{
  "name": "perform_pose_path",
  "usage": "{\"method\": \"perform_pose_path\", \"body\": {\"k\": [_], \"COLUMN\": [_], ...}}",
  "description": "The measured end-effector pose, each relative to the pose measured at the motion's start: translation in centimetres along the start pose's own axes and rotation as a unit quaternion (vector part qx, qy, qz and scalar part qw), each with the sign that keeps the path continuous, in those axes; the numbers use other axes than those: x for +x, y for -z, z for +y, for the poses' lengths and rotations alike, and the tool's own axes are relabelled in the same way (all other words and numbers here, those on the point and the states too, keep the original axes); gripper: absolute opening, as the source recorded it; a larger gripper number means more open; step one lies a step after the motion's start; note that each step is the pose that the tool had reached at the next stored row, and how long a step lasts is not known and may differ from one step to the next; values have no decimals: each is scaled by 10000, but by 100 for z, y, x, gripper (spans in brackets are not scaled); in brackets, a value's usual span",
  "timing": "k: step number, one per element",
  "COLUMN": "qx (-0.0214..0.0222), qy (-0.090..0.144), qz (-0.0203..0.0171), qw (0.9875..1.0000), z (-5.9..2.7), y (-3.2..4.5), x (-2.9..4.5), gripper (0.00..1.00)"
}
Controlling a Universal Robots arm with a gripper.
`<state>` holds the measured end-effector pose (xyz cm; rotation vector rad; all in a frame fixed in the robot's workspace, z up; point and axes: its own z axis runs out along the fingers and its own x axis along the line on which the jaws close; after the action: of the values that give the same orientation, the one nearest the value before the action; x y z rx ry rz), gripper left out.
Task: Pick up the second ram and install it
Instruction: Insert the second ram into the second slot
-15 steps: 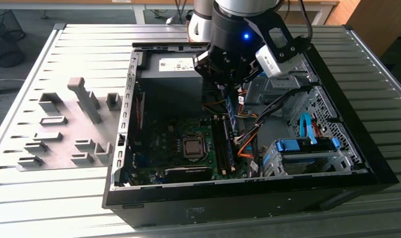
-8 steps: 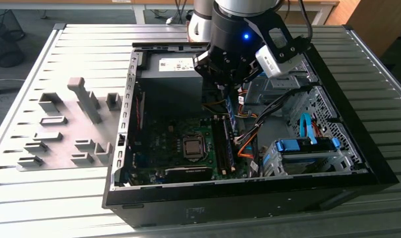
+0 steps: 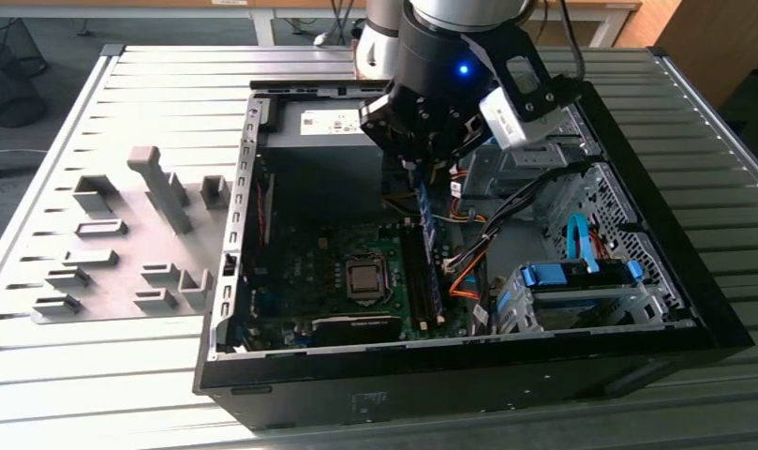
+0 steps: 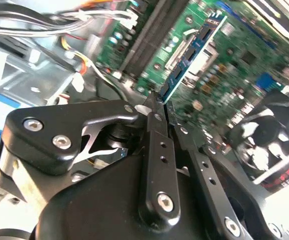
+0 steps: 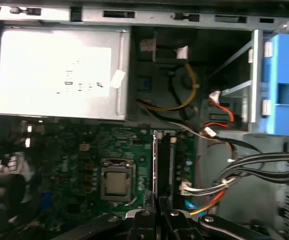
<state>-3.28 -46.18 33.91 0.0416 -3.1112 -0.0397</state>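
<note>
While your black metal fingers pinch the long, thin blue circuit-board ram stick by one end, note it hangs beyond their tips, just above the green motherboard's black slots.

arm descends from above, wrist vertical, blue light lit on wrist housing. gripper points straight down. in second wrist view, black fingers pressed near-parallel, tips pinching thin edge of second ram, which extends away beyond fingertips. linkage arms splayed outward behind fingers. in first wrist view, gripper fingertips close together, ram edge-on between them.
</note>
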Motion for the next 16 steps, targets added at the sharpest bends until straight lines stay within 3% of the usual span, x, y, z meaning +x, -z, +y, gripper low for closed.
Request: {"method": "perform_pose_path", "body": {"k": [7, 16], "qx": [-1, 2], "qy": [0, -1], "qz": [11, 21], "qw": [10000, 10000], "z": [0, -11], "y": [-15, -172], "x": [-1, -11], "gripper": [14, 14]}}
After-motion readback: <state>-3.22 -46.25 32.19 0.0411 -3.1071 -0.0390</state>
